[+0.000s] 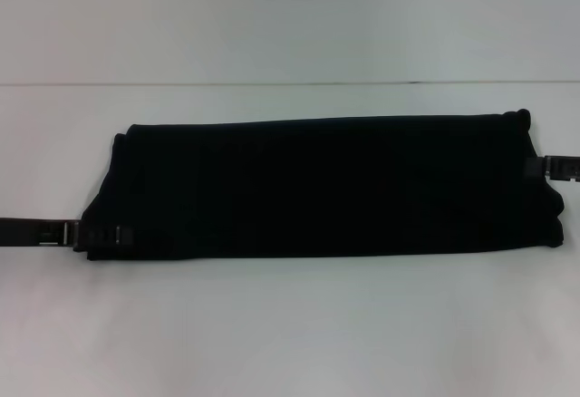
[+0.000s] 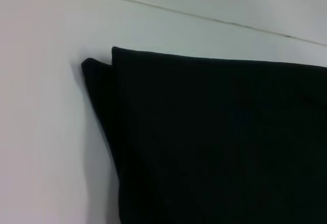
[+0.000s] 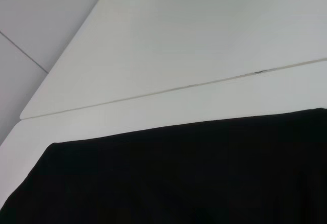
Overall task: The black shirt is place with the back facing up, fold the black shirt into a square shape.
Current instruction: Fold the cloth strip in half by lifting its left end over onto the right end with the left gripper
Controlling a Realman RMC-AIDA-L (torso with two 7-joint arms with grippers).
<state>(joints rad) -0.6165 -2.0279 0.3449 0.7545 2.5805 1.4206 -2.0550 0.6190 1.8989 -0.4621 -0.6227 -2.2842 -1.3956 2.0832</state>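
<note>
The black shirt lies flat on the white table as a long folded band running left to right, plain black side up. My left gripper reaches in low from the left and rests at the band's near left corner. My right gripper comes in from the right and meets the band's right end about midway along it. In the left wrist view the shirt shows a layered corner with a lower layer sticking out. In the right wrist view the shirt's straight far edge and far left corner show.
The white table has bare surface in front of the shirt and behind it. A seam line runs across the table beyond the shirt. The table's far corner edge shows in the right wrist view.
</note>
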